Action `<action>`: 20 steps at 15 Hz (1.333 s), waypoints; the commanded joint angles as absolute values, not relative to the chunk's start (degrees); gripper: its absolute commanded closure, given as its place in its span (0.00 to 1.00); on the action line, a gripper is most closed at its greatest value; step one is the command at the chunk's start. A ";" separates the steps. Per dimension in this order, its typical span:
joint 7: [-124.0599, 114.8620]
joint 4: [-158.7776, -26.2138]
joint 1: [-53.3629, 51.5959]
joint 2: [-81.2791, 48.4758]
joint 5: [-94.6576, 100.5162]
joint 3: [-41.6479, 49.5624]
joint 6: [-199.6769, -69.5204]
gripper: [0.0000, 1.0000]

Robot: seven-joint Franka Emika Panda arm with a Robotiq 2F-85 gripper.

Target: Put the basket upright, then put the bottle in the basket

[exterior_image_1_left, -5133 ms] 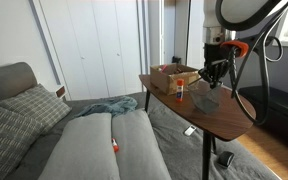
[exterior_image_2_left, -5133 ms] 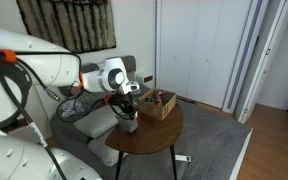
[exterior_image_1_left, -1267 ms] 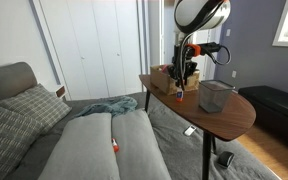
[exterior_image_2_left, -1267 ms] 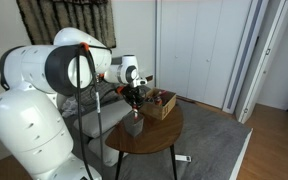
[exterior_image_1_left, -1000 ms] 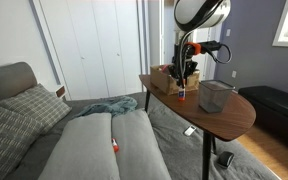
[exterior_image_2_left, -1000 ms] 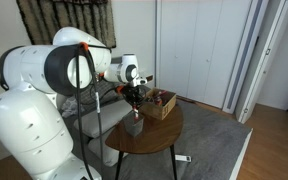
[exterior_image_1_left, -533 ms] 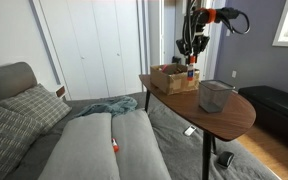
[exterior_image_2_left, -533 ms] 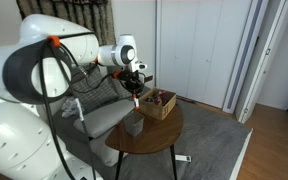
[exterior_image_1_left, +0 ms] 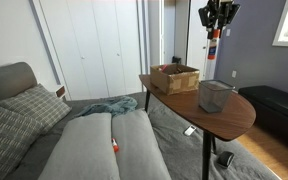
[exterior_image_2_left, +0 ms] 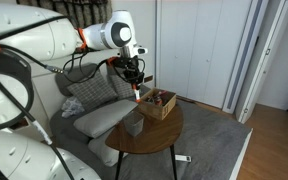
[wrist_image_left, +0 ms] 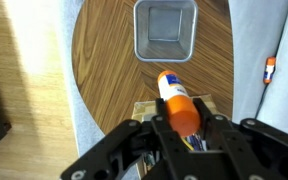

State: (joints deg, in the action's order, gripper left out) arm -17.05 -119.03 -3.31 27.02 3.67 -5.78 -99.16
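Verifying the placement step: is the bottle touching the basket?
Apart. In an exterior view the bottle hangs from the gripper high above the upright basket on the table, with open air between them. The wrist view shows the basket empty.

You have a rounded wooden table (exterior_image_1_left: 227,121) on dark legs. Two things stand on its top. The basket (exterior_image_1_left: 215,96) sits upright with its mouth facing up, and in the wrist view you look straight down into it (wrist_image_left: 165,32). In both exterior views the box (exterior_image_1_left: 174,78) rests toward one end of the table, near the basket but not touching it, with bare wood between them.
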 commanded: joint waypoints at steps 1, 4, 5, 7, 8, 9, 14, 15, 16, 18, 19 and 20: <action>-16.16 -122.93 -1.99 29.21 1.69 -4.63 -98.28 0.92; -16.06 -126.87 -2.06 28.92 -0.25 -4.21 -99.24 0.92; -15.70 -128.62 -2.46 29.05 -1.25 -4.22 -99.85 0.92; -15.00 -131.38 -2.76 29.09 -2.26 -4.48 -100.69 0.92; -14.54 -132.57 -2.90 29.35 -2.78 -4.52 -101.13 0.92; -14.22 -133.60 -2.91 29.50 -3.17 -4.52 -101.91 0.92; -12.29 -137.81 -3.03 29.67 -3.91 -4.44 -109.13 0.92; -11.93 -138.40 -3.17 29.48 -4.42 -4.32 -110.24 0.92; -11.84 -139.02 -3.16 29.33 -4.43 -4.40 -111.46 0.92; -11.70 -139.92 -3.09 29.03 -4.32 -4.50 -113.32 0.92; -11.64 -140.32 -3.02 28.89 -4.20 -4.47 -114.15 0.92; -11.71 -140.63 -2.93 28.67 -4.17 -4.41 -114.87 0.92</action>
State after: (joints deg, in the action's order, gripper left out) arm -12.91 -138.49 -2.88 27.51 -2.67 -4.57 -112.02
